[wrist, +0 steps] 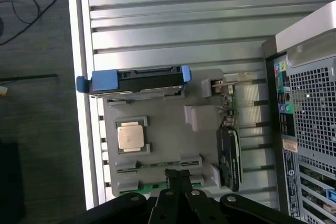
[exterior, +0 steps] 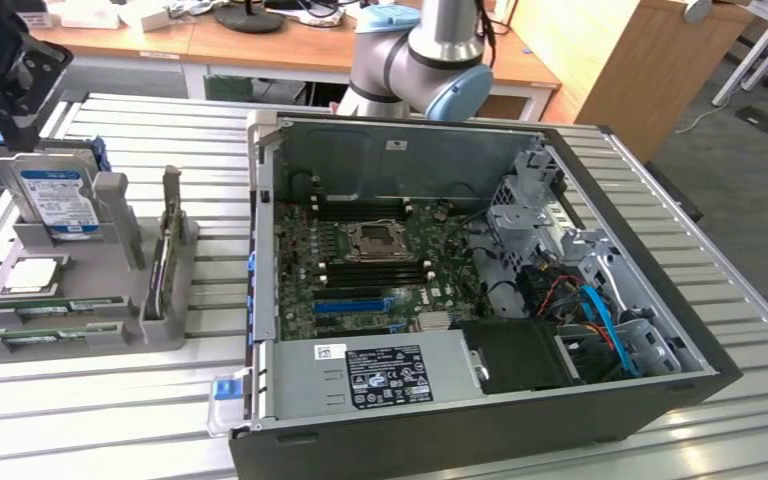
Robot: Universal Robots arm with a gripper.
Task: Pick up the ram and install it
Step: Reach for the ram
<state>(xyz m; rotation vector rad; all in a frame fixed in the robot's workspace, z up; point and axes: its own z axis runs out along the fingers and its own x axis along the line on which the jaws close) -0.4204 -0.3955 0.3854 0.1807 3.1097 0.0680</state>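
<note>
Hovering closed, empty jaws over the ram [wrist: 134, 185] in the gray tray [wrist: 168, 140], I am judging they should widen and square up across its thin edge.

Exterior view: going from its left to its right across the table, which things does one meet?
Hard drive → card standing on edge → processor socket → blue cables.
</note>
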